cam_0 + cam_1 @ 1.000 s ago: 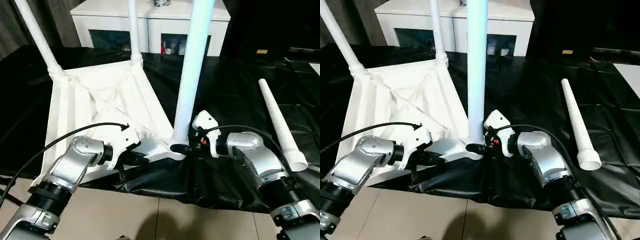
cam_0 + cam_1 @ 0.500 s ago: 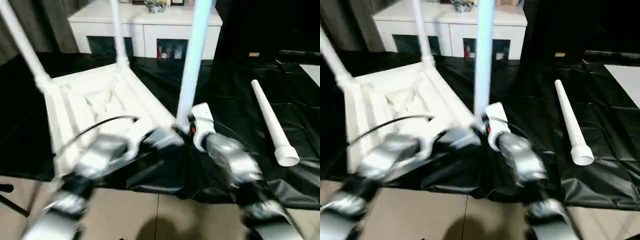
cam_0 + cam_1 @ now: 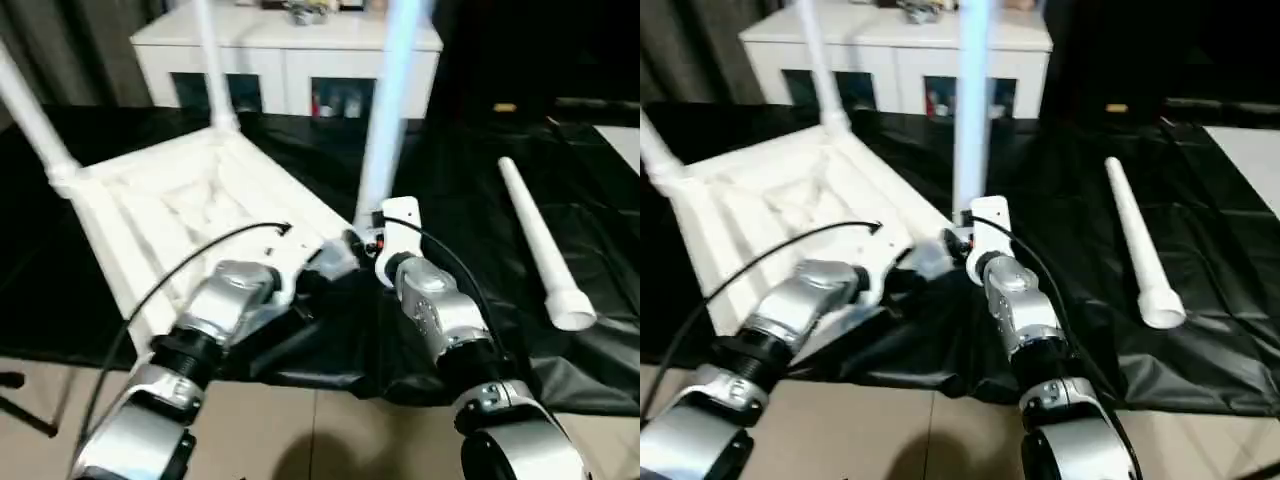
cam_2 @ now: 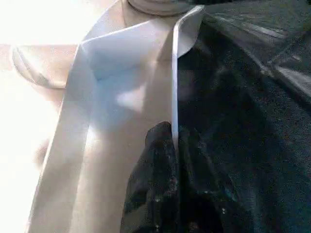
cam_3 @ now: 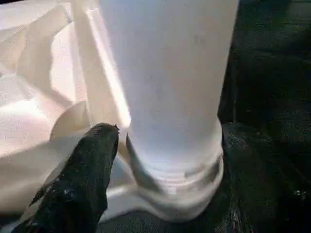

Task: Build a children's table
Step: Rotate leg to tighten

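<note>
The children's table top [image 3: 190, 210] lies upside down on the black cover, ribs up. Two legs [image 3: 30, 110] [image 3: 212, 70] stand in its far sockets. A third leg [image 3: 385, 120] stands upright in the near right corner socket [image 5: 170, 194]. My left gripper [image 3: 312, 283] is shut on the top's thin rim [image 4: 175, 73] beside that corner. My right gripper [image 3: 358, 243] is at the third leg's base, open, with one black finger [image 5: 92, 170] just off the collar and the other hidden behind the leg. A fourth leg [image 3: 540, 245] lies loose to the right.
The black-covered work table [image 3: 470, 170] reaches back to a white cabinet with glass doors [image 3: 290, 60]. Its near edge hangs over a beige floor [image 3: 330, 440], and the cover bunches up under my forearms.
The head view has swung and tilted. Both grippers stay at the top's near right corner. The right gripper's jaws have widened around the leg's base.
</note>
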`<state>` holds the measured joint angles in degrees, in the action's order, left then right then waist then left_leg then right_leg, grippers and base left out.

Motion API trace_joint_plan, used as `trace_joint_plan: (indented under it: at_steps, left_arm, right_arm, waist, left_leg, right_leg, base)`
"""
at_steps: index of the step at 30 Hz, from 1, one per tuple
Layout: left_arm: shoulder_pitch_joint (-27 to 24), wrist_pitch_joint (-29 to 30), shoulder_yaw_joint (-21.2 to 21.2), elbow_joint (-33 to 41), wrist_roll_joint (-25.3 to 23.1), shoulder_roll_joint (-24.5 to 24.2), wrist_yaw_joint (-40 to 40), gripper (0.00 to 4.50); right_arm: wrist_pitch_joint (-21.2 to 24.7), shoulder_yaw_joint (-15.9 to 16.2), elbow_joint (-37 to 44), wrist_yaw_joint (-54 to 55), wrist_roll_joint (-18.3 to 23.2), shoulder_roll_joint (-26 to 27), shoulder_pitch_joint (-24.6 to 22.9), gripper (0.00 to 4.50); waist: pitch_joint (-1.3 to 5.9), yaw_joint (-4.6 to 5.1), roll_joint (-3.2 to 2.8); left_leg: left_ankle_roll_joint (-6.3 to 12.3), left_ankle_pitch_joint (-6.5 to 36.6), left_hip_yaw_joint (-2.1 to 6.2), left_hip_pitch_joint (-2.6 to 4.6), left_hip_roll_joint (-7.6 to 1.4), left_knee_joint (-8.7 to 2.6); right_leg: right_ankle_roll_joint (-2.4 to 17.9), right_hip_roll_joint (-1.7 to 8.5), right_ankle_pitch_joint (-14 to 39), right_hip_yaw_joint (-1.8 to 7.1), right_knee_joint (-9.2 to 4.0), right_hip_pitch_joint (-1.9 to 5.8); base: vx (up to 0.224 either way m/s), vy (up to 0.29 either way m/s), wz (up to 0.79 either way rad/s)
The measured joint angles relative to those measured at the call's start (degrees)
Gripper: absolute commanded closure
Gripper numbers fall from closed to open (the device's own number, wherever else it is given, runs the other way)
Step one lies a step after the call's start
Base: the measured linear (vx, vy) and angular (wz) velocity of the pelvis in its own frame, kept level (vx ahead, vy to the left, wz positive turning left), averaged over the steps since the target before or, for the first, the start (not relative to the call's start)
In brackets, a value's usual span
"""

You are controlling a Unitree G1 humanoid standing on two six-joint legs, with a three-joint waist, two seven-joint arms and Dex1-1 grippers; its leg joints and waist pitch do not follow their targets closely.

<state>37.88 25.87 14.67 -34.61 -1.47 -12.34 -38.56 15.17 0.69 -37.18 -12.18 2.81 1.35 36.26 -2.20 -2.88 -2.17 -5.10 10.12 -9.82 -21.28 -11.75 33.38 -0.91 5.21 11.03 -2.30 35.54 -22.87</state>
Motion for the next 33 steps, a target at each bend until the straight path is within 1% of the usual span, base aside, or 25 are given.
trace_joint_plan:
  at_steps: [1, 2, 4, 6, 7, 11, 13, 15, 17, 19, 22, 23, 25, 28, 30, 31, 33]
  left_arm:
    - [-0.2, -0.7, 0.0, 0.1, -0.1, -0.6, -0.6, 4.5]
    - [-1.0, -1.2, 0.1, 1.3, -0.2, -1.5, -1.8, 4.5]
    - [-3.5, -1.9, 0.2, 5.0, 0.1, -4.2, -5.6, 4.5]
    - [-4.0, -2.4, 0.3, 6.0, 0.2, -5.2, -7.4, 4.5]
    - [-4.9, -3.0, 0.7, 7.4, 0.4, -6.5, -9.1, 4.5]
    - [-8.2, -5.6, 2.1, 12.0, 2.0, -10.7, -17.0, 4.5]
    - [-9.5, -5.9, 2.9, 14.4, 3.2, -12.5, -20.7, 4.5]
    - [-10.9, -5.9, 3.7, 16.7, 4.1, -13.8, -23.5, 4.5]
    - [-11.5, -5.9, 3.9, 17.7, 4.1, -14.4, -25.3, 4.5]
    - [-12.1, -5.8, 4.0, 18.4, 4.1, -14.9, -26.1, 4.5]
    - [-12.7, -5.8, 4.0, 19.1, 4.2, -15.3, -26.9, 4.5]
    - [-12.8, -5.8, 4.0, 19.3, 4.2, -15.4, -27.0, 4.5]
    - [-13.1, -5.6, 4.0, 19.7, 4.3, -15.6, -27.2, 4.5]
    - [-13.1, -5.5, 4.0, 19.8, 4.5, -15.7, -27.3, 4.5]
    - [-13.1, -5.5, 4.0, 19.8, 4.5, -15.7, -27.3, 4.5]
    - [-13.1, -5.5, 4.0, 19.8, 4.5, -15.7, -27.3, 4.5]
    - [-13.1, -5.5, 4.0, 19.8, 4.5, -15.7, -27.3, 4.5]
  right_arm:
    - [0.3, 1.2, 0.8, -1.8, 0.0, -0.8, -0.3, 0.5]
    - [1.3, 3.0, 2.8, -5.1, 0.1, -3.3, -1.2, 0.36]
    - [3.7, 6.5, 7.5, -13.5, 1.2, -8.5, -3.4, 0.36]
    - [5.0, 7.1, 9.0, -16.9, 1.3, -10.1, -3.8, 0.36]
    - [5.5, 8.3, 11.3, -19.8, 1.4, -11.9, -4.9, 0.36]
    - [5.3, 10.1, 15.3, -28.1, 2.0, -16.6, -7.1, 0.36]
    - [4.9, 10.6, 16.7, -31.4, 2.2, -18.4, -7.6, 0.36]
    - [4.4, 11.6, 19.0, -35.2, 2.9, -20.4, -8.8, 0.36]
    - [4.4, 12.3, 19.8, -37.3, 3.7, -21.1, -9.5, 0.36]
    - [4.4, 13.2, 20.8, -38.7, 3.7, -22.1, -9.8, 0.36]
    - [3.9, 13.4, 21.4, -40.9, 3.7, -22.9, -10.1, 0.36]
    - [3.6, 13.4, 21.4, -41.3, 3.7, -22.9, -10.2, 0.5]
    - [2.7, 13.8, 21.4, -42.1, 3.5, -23.1, -10.7, 0.5]
    - [1.9, 14.5, 21.0, -42.2, 3.1, -23.5, -10.8, 0.84]
    - [1.6, 14.6, 20.7, -42.2, 3.1, -23.6, -10.8, 0.91]
    - [1.4, 14.7, 20.6, -42.2, 3.1, -23.6, -10.8, 1.13]
    - [0.4, 14.9, 20.1, -42.1, 2.6, -23.5, -10.8, 1.27]
  waist:
    - [-0.02, 0.12, -0.01]
    - [-0.03, 0.18, -0.04]
    - [-0.03, -0.08, -0.06]
    - [-0.05, -0.28, -0.08]
    - [-0.04, -0.44, -0.12]
    - [-0.08, -0.83, -0.2]
    - [-0.14, -1.41, -0.34]
    - [-0.14, -1.99, -0.32]
    - [-0.15, -2.27, -0.3]
    - [-0.16, -2.25, -0.29]
    - [-0.17, -2.21, -0.27]
    - [-0.18, -2.22, -0.26]
    - [-0.18, -2.22, -0.26]
    - [-0.18, -2.19, -0.25]
    - [-0.18, -2.19, -0.25]
    - [-0.18, -2.17, -0.25]
    - [-0.18, -2.14, -0.25]
  left_leg:
    - [-0.04, 0.0, 0.0, -0.04, -0.01, -0.06]
    - [-0.07, 0.0, 0.01, -0.08, -0.02, -0.16]
    - [-0.07, -0.1, 0.0, -0.11, -0.05, -0.33]
    - [-0.07, -0.1, -0.03, -0.21, -0.07, -0.34]
    - [-0.06, -0.1, -0.01, -0.27, -0.1, -0.33]
    - [-0.03, -0.1, -0.04, -0.54, -0.09, -0.11]
    - [0.05, 0.0, -0.06, -0.75, -0.1, 0.19]
    - [0.21, 0.1, -0.08, -0.78, -0.1, 0.33]
    - [0.26, 0.1, -0.13, -0.82, -0.09, 0.46]
    - [0.26, 0.1, -0.16, -0.79, -0.09, 0.51]
    - [0.25, 0.1, -0.16, -0.73, -0.11, 0.5]
    - [0.24, 0.1, -0.16, -0.71, -0.11, 0.5]
    - [0.23, 0.1, -0.16, -0.71, -0.12, 0.49]
    - [0.23, 0.1, -0.14, -0.71, -0.11, 0.51]
    - [0.23, 0.1, -0.15, -0.72, -0.11, 0.52]
    - [0.23, 0.1, -0.14, -0.72, -0.11, 0.52]
    - [0.23, 0.1, -0.15, -0.72, -0.11, 0.52]
  right_leg:
    - [0.0, -0.02, 0.0, -0.01, -0.01, -0.09]
    - [0.0, -0.04, 0.0, -0.03, -0.11, -0.14]
    - [0.0, -0.07, 0.0, -0.09, -0.34, -0.12]
    - [0.0, -0.11, 0.0, -0.08, -0.43, -0.2]
    - [0.0, -0.13, 0.0, -0.11, -0.53, -0.21]
    - [-0.1, -0.07, 0.2, -0.09, -0.64, -0.26]
    - [-0.1, -0.03, 0.2, -0.11, -0.61, -0.31]
    - [0.0, -0.01, 0.2, -0.1, -0.61, -0.28]
    - [0.0, 0.03, 0.2, -0.07, -0.58, -0.28]
    - [0.0, 0.05, 0.2, -0.03, -0.52, -0.27]
    - [0.0, 0.05, 0.2, -0.04, -0.4, -0.26]
    - [0.0, 0.05, 0.2, -0.05, -0.35, -0.26]
    - [0.0, 0.05, 0.2, -0.06, -0.28, -0.27]
    - [0.0, 0.05, 0.2, -0.05, -0.28, -0.27]
    - [0.0, 0.05, 0.2, -0.04, -0.29, -0.27]
    - [0.0, 0.05, 0.2, -0.04, -0.29, -0.27]
    - [0.0, 0.04, 0.2, -0.05, -0.28, -0.27]
  base:
    - [0.0, 0.0, 0.0]
    - [0.0, 0.0, 0.0]
    - [0.0, 0.0, 0.0]
    - [0.0, 0.0, 0.0]
    - [0.0, 0.0, 0.0]
    - [0.0, 0.0, 0.0]
    - [0.0, 0.0, 0.0]
    - [0.0, 0.0, 0.0]
    - [0.0, 0.0, 0.0]
    - [0.0, 0.0, 0.0]
    - [0.0, 0.0, 0.0]
    - [0.0, 0.0, 0.0]
    - [0.0, 0.0, 0.0]
    - [0.0, 0.0, 0.0]
    - [0.0, 0.0, 0.0]
    - [0.0, 0.0, 0.0]
    - [0.0, 0.0, 0.0]
